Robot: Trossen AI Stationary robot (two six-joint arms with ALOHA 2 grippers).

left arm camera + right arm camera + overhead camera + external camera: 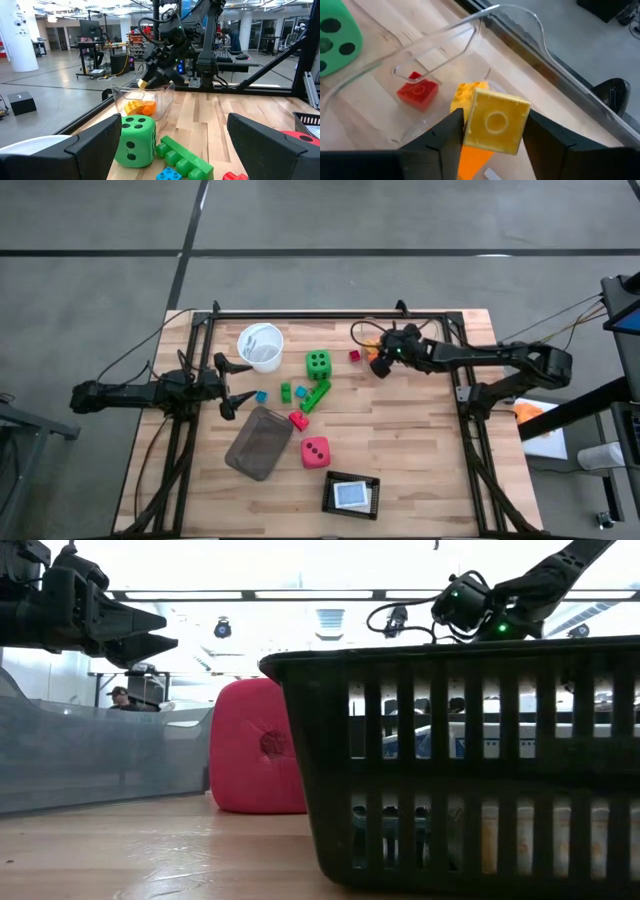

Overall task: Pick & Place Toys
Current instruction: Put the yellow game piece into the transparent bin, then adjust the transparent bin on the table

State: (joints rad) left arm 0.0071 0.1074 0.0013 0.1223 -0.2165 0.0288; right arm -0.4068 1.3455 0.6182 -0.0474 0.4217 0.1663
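Looking down (high view): the right gripper (383,360) hangs over the clear plastic box (372,358) at the table's far right part; its jaws cannot be read from here.
Left gripper: the left gripper (240,385) sits at the table's left, jaws spread wide and empty, pointing toward the toys in the middle.
Toys on the table: a green die (318,364) lies near the white cup (260,345); a long green brick (316,394) just beside it runs on a diagonal, its far end toward the die; a pink-red die (315,451) sits beside the grey tray (259,442).
Low view: a black basket (470,760) fills the foreground, with the pink-red die (260,745) behind it on the wood.
Left wrist view: the green die (135,140) stands close, the long green brick (182,156) slanting away beside it; farther off, the right gripper (152,80) hovers at the clear box's (165,97) rim, orange and yellow bricks (140,106) inside.
Right wrist view: the right gripper (492,132) is clamped on a yellow brick (496,121), its round stud facing the camera, held above the box; a red brick (418,91) and an orange brick (470,159) lie below.
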